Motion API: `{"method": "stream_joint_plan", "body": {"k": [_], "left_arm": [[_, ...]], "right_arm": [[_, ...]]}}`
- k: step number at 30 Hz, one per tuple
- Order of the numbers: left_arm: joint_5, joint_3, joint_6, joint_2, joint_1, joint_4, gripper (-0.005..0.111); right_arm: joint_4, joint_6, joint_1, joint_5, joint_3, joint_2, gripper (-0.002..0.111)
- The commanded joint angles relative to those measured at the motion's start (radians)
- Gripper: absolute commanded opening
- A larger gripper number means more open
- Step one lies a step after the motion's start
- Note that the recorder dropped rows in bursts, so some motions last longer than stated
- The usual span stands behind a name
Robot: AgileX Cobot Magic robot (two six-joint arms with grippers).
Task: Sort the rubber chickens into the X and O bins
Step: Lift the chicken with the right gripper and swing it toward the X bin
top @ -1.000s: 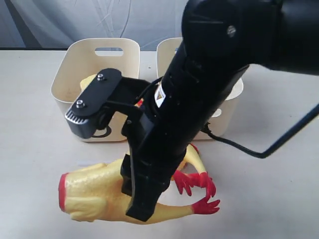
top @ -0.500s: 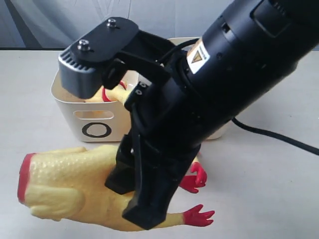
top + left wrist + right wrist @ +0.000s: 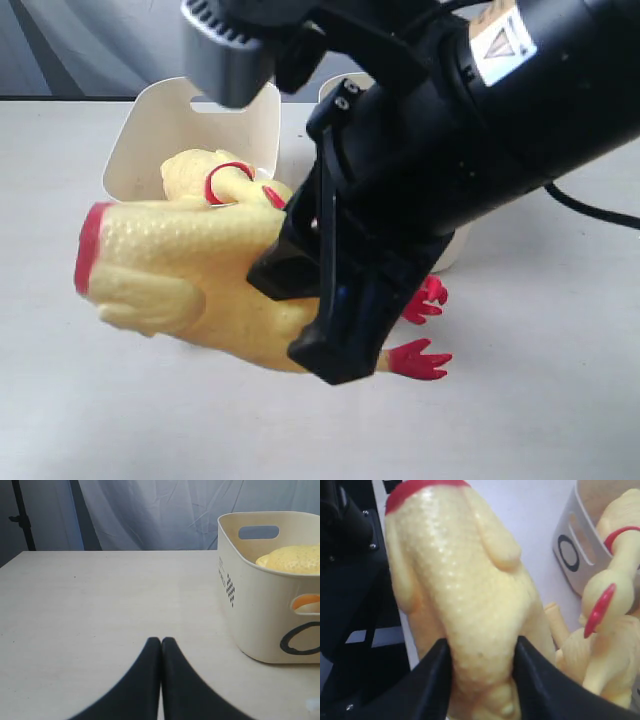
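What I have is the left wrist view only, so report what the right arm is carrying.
Observer: Its jaws are clamped on both sides of a headless chicken body.
Operator: Give me its position.
Observer: In the exterior view it hangs in front of the O bin, apparently off the table, and it is in neither bin.
Operator: Describe that yellow lump I see in the O bin.
Observer: It is a chicken with its head on, red collar and comb showing.
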Motion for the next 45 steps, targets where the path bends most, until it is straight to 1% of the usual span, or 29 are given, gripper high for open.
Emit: {"method": "stream_joint_plan", "body": {"k": [1, 6, 11, 16, 19, 21, 25, 30, 32, 37, 45], "left_arm": [[-0.008, -0.003, -0.001, -0.002, 0.001, 0.000, 0.000], [-0.008, -0.003, -0.001, -0.002, 0.001, 0.000, 0.000], [-0.008, -0.003, -0.001, -0.002, 0.001, 0.000, 0.000], [-0.008, -0.003, -0.001, -0.002, 0.001, 0.000, 0.000], [-0.008, -0.003, -0.001, -0.002, 0.001, 0.000, 0.000], [-0.008, -0.003, -0.001, -0.002, 0.001, 0.000, 0.000], [-0.008, -0.003, -0.001, -0.002, 0.001, 0.000, 0.000], [-0.008, -0.003, -0.001, -0.002, 0.001, 0.000, 0.000], [-0.008, -0.003, -0.001, -0.002, 0.001, 0.000, 0.000], [-0.008, -0.003, -0.001, -0.002, 0.001, 0.000, 0.000], [-0.008, -0.003, -0.001, -0.002, 0.001, 0.000, 0.000]], "right_arm": [[0.015, 0.019, -0.003, -0.069, -0.002, -0.015, 0.021], [0.100, 0.019, -0.003, -0.118, -0.002, -0.015, 0.021], [0.134, 0.019, -0.003, -0.118, -0.002, 0.006, 0.021], [0.218, 0.017, -0.003, -0.118, -0.002, 0.052, 0.021], [0.229, 0.011, -0.003, -0.121, -0.002, 0.078, 0.021], [0.230, -0.020, -0.003, -0.142, -0.002, 0.078, 0.021], [0.242, -0.020, -0.003, -0.197, -0.002, 0.064, 0.021], [0.360, -0.086, -0.003, -0.188, -0.002, 0.061, 0.021], [0.352, -0.075, -0.003, -0.171, -0.002, 0.071, 0.021], [0.243, 0.004, -0.003, -0.095, -0.002, 0.096, 0.021], [0.268, 0.039, -0.003, -0.060, -0.002, 0.139, 0.021]]}}
